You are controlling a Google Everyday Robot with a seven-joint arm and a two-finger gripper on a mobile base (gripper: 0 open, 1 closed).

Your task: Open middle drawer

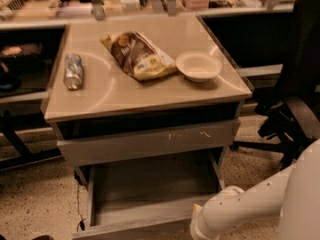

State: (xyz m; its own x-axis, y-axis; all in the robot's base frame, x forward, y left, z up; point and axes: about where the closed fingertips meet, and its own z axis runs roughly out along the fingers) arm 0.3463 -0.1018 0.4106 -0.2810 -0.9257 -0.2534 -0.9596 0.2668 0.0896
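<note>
Now the middle drawer (150, 184) juts toward the camera, long axis left-right; gripper partly in view at the bottom edge.

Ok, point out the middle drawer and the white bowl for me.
middle drawer (155, 181), camera view, bare tray floor.
white bowl (198, 65), camera view, centre of its inside.
end effector: partly in view, at the bottom edge; the arm (240, 204), camera view, leaves the bottom edge beside the drawer front.

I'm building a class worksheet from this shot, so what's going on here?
A robot's white arm reaches toward the front of the wide, shallow grey middle drawer, which stands pulled out, bare tray showing. The claw is partly in view, at the picture's bottom edge. The taller scratched grey drawer front above sits further back. A silver can, brown snack bag and white bowl lie on the beige tabletop.
</note>
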